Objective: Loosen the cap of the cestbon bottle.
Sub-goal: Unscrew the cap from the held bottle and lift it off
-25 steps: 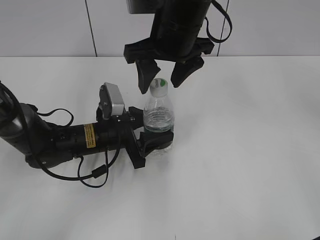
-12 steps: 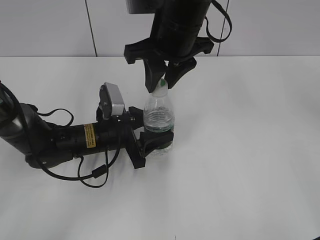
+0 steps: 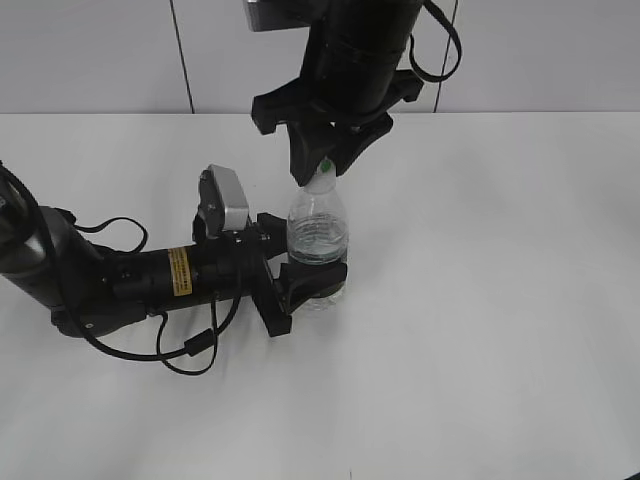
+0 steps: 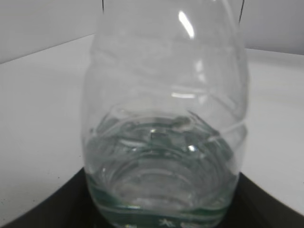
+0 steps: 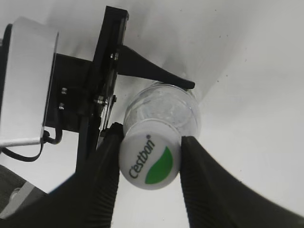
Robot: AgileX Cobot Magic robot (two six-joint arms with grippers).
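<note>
Right hand [image 5: 150, 164] clenches the Cestbon cap [image 5: 149, 160]; left hand [image 3: 300, 280] grasps the bottle [image 3: 318, 240] low. Twist about the neck axis, keeping the base planted on the desk [image 3: 500, 300].

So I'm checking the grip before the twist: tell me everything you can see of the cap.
The cap is a small round white plastic screw cap, its top printed with "Cestbon" and a green leaf-like mark. It sits on the neck of the upright clear bottle. The right gripper comes from above, its black fingers pressed on opposite sides of it. Whether it has turned cannot be told.
</note>
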